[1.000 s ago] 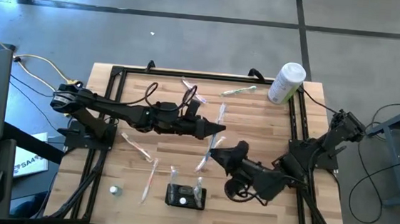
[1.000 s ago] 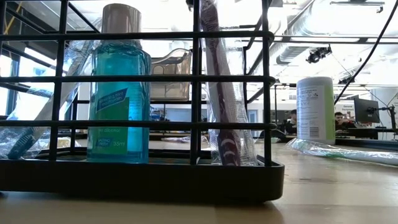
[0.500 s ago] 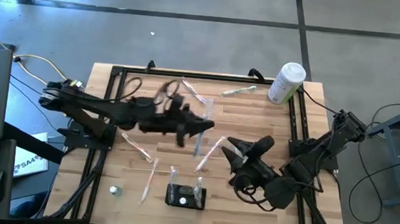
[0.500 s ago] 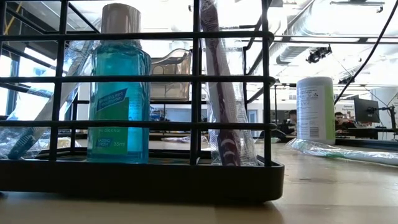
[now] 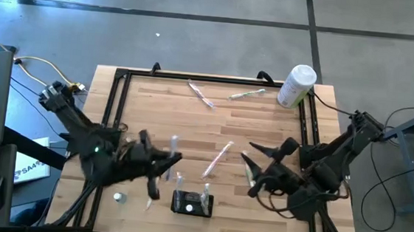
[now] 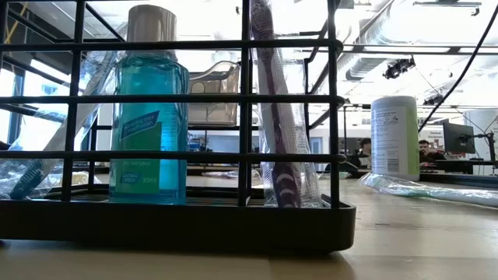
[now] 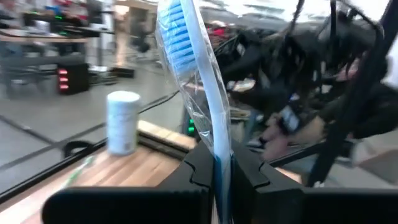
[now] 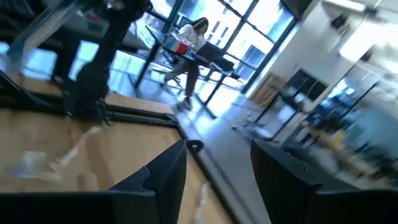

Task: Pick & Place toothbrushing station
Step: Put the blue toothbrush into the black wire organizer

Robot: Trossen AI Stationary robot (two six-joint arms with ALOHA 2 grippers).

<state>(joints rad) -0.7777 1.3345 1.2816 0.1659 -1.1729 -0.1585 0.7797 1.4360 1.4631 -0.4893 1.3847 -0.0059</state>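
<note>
The toothbrushing station (image 5: 191, 203) is a low black block near the table's near edge. In the low view it is a black wire basket (image 6: 179, 225) holding a blue mouthwash bottle (image 6: 148, 124) and a wrapped toothbrush (image 6: 276, 117) standing upright. My left gripper (image 5: 172, 158) is left of and just beyond the station, shut on a wrapped blue toothbrush (image 7: 186, 68). My right gripper (image 5: 250, 155) is open and empty, right of the station; its wrist view (image 8: 217, 168) shows the gap between its fingers. My left gripper pinches the wrapped toothbrush's handle (image 7: 219, 152) between its two fingers. The fingers lie across the toothbrush. The bristle end (image 7: 177, 31) sticks out from between the fingers, and the toothbrush is lifted clear of the table.
A tall white cylindrical container (image 5: 296, 84) stands at the far right corner. Wrapped toothbrushes lie at the far middle (image 5: 201, 95) (image 5: 244, 94), in the centre (image 5: 218, 158) and near the station (image 5: 153, 189). A small white item (image 5: 118, 196) lies near left.
My left gripper has swung from the table's centre toward the near left, carrying a wrapped toothbrush lifted off the table. My right gripper has drawn back toward the table's right edge.
</note>
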